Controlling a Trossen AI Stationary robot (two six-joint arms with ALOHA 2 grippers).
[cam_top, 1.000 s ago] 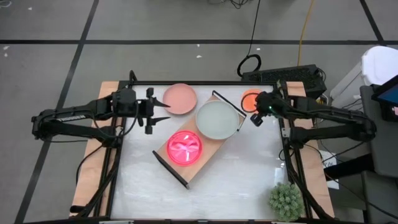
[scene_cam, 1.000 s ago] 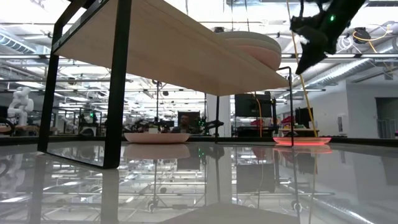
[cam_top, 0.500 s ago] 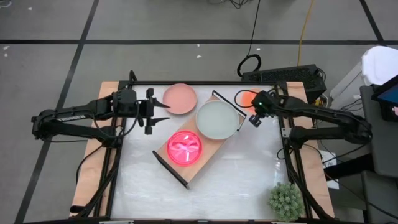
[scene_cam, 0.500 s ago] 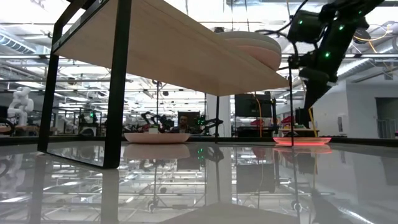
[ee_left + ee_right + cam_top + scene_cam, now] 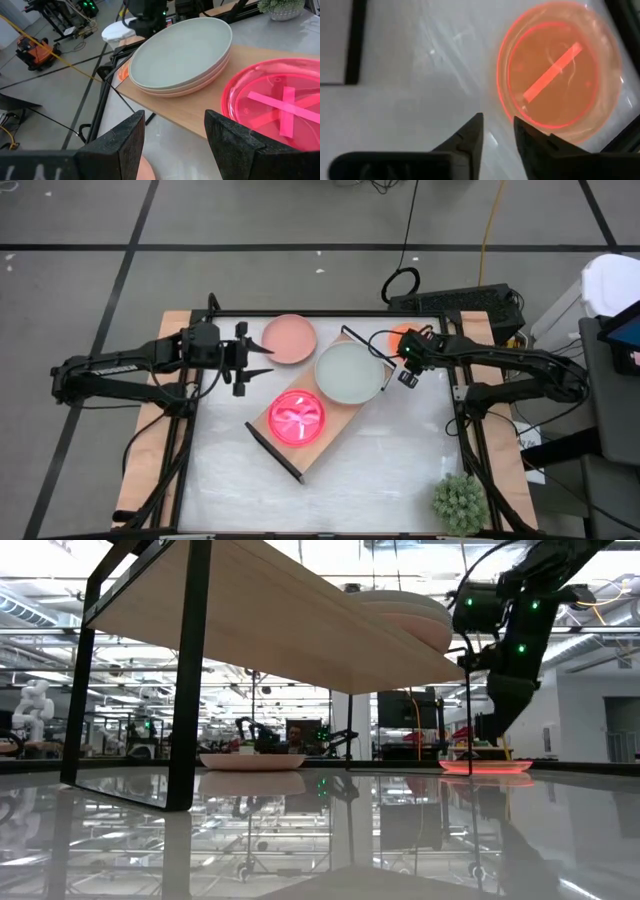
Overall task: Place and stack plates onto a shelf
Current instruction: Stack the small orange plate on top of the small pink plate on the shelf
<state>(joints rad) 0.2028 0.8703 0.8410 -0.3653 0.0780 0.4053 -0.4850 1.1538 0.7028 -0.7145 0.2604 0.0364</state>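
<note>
Two plates remain off shelf (image 5: 312, 442): orange plate (image 5: 560, 85) just beyond its far-right end, dusty pink plate (image 5: 290, 338) beyond far side. Right gripper (image 5: 496, 131) hovers beside orange plate, fingers slightly parted, empty. Judgement: widen fingers, straddle near rim, pinch, lift level. Left gripper (image 5: 172, 132) waits spread, left of shelf.
</note>
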